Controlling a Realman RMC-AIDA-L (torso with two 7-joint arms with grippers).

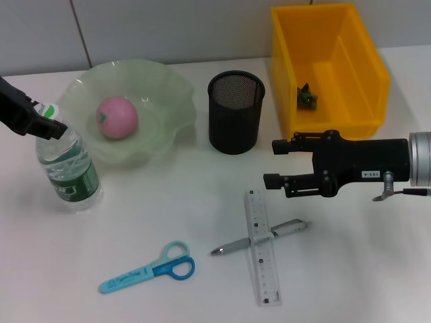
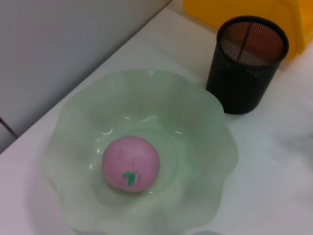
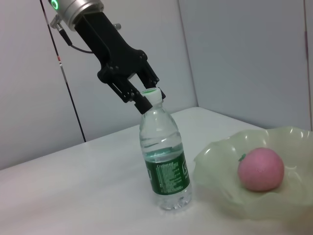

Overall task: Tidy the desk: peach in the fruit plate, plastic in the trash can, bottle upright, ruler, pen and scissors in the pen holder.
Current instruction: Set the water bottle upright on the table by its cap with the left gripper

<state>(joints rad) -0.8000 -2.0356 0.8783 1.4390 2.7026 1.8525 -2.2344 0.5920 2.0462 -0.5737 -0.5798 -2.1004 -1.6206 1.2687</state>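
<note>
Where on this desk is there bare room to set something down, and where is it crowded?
Bare desk lies between the bottle, the fruit plate and the scissors, and right of the ruler below the right gripper. It is crowded where the pen crosses under the ruler, and between the pen holder and the trash can.
</note>
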